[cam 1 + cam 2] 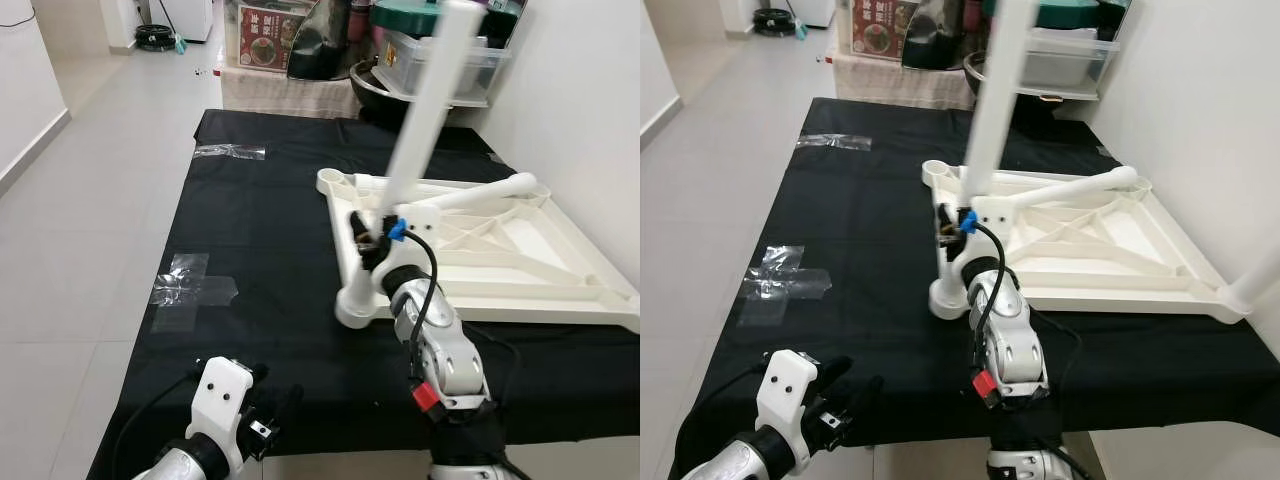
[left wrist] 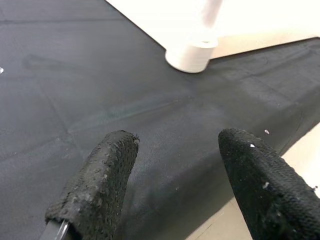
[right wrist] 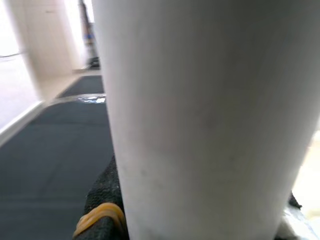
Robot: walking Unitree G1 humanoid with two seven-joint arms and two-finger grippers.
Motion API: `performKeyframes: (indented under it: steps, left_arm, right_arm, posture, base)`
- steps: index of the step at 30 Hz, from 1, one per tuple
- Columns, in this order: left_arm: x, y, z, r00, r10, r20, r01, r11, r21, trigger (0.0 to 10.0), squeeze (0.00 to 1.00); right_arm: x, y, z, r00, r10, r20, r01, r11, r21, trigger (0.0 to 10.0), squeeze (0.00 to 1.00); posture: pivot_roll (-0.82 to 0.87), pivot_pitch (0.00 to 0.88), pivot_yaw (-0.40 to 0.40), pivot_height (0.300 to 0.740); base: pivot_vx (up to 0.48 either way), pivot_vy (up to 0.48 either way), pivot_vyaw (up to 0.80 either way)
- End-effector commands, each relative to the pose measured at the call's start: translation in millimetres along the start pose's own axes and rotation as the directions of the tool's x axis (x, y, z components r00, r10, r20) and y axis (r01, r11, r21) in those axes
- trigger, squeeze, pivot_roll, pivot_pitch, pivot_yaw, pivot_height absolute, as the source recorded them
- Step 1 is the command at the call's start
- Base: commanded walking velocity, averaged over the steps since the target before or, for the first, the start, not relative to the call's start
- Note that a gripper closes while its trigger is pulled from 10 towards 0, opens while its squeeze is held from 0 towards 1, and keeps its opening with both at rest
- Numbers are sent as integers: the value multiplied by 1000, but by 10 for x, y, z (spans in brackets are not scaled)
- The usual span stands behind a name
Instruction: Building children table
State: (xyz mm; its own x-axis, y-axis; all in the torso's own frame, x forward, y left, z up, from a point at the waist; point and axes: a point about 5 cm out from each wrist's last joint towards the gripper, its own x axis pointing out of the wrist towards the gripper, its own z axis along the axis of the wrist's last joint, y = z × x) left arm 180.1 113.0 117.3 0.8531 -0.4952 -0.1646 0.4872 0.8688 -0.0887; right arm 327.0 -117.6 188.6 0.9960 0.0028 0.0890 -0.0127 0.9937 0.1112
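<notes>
white table leg stands near upright, leaning right, clamped low by right gripper.

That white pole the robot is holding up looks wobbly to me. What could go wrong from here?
The right gripper grips the long white leg near its foot, and the leg tilts high above it, so it may swing or slip, possibly toward the bins behind. It also may not line up with the corner socket of the upturned tabletop. That socket sits well back from the black cloth's near edge, and the left gripper hangs open, not steadying the tabletop.
</notes>
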Motion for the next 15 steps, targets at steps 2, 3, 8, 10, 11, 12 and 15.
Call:
performKeyframes:
  steps: [2,3,8,10,11,12,15]
  left_arm:
    - [-4,-5,-31,1000,-6,-15,6,1000,-3,10000,0]
    - [-4,-5,-31,1000,-6,-15,6,1000,-3,10000,0]
    - [-7,-5,-33,1000,-4,-15,4,1000,-2,10000,0]
    - [-6,-2,-31,1000,-4,-14,4,1000,-4,10000,0]
    - [-6,-2,-31,1000,-4,-14,4,1000,-4,10000,0]
    - [-6,0,-33,1000,-4,-14,4,1000,-5,10000,0]
    - [2,-1,-35,1000,-6,-15,6,1000,-6,10000,0]
  right_arm:
    - [-68,-150,-59,979,-200,-43,201,980,3,0,0]
    - [-68,-150,-59,979,-200,-43,201,980,3,0,0]
    - [-64,-58,-79,979,-190,-76,193,981,28,6235,0]
    - [-58,23,-44,990,-123,-64,127,989,71,10000,1000]
    - [-58,23,-44,990,-123,-64,127,989,71,10000,1000]
    - [-66,33,-15,992,-116,-44,119,991,65,10000,1000]
    - [-123,25,32,994,-105,1,105,993,53,10000,1000]
  posture:
    - [123,69,-124,740]
    - [123,69,-124,740]
    - [125,73,-125,740]
    - [121,73,-124,740]
    - [121,73,-124,740]
    - [119,73,-123,740]
    - [118,72,-122,740]
  base:
    - [0,0,0]
    - [0,0,0]
    - [0,0,0]
    - [0,0,0]
    - [0,0,0]
    - [0,0,0]
    - [0,0,0]
